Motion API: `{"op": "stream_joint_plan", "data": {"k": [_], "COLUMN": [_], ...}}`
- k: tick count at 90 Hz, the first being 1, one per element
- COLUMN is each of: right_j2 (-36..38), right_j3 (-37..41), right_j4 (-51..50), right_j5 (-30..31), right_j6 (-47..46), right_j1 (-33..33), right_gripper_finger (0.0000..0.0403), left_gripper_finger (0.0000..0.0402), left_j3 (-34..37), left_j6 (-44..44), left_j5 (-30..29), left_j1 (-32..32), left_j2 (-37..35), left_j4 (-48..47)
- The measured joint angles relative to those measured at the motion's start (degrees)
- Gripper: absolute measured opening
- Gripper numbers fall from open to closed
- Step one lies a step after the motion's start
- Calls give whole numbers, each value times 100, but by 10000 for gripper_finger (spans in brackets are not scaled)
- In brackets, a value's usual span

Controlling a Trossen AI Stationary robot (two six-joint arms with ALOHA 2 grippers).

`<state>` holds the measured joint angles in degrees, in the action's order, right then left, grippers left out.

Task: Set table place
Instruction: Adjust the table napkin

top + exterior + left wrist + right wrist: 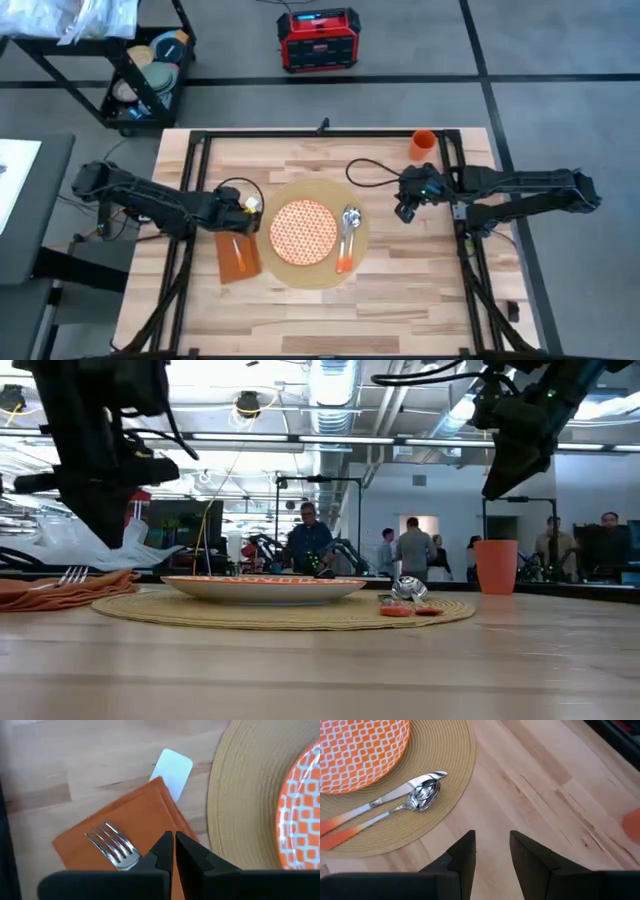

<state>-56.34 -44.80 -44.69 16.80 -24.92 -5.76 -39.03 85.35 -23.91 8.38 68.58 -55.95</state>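
Placemat (pixel 318 232) at centre of the counter (pixel 400 290). Plate (pixel 303 230) sits on it; knife (pixel 347 236) and spoon (pixel 352 232) lie on the mat at the plate's 3 o'clock. Napkin (pixel 238 256) with fork (pixel 114 849) on top lies at the mat's 9 o'clock.

Cup (pixel 423 145) stands apart at the mat's 1 o'clock, near the counter's far edge; judged the one piece left to place.

Left hand (pixel 174 851) hangs over the napkin's inner edge, fingers nearly together, gripping nothing visible.

Right hand (pixel 490 854) hovers over bare counter between mat and cup, part open, empty.

Advice: swing the right hand to the cup, open wider, grip mid-wall level, lift clear before carrying; set it just off the mat above the knife tip.
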Motion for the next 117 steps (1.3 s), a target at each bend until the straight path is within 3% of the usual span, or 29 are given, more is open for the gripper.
{"op": "stream_joint_plan", "data": {"k": [45,74,87,100,109,117], "right_j2": [0,0,0,-1,0,-2], "right_j3": [0,2,2,2,2,2], "right_j4": [-65,-178,-178,-157,-155,-155], "right_j5": [-10,-14,-13,-11,-11,-10], "right_j6": [8,-7,123,142,148,148], "right_j1": [1,11,11,4,0,0], "right_gripper_finger": [108,108,108,108,108,108], "left_gripper_finger": [0,0,0,0,0,0], "left_j3": [0,-5,-317,-941,-944,-886], "left_j6": [-1183,-1223,-1299,-1954,-2101,-2334], "left_j5": [601,763,568,516,696,875], "left_j1": [-546,-514,-456,-560,-685,-785], "left_j2": [1122,1384,1377,1352,1353,1355], "left_j4": [923,1839,1648,486,-179,-217]}}
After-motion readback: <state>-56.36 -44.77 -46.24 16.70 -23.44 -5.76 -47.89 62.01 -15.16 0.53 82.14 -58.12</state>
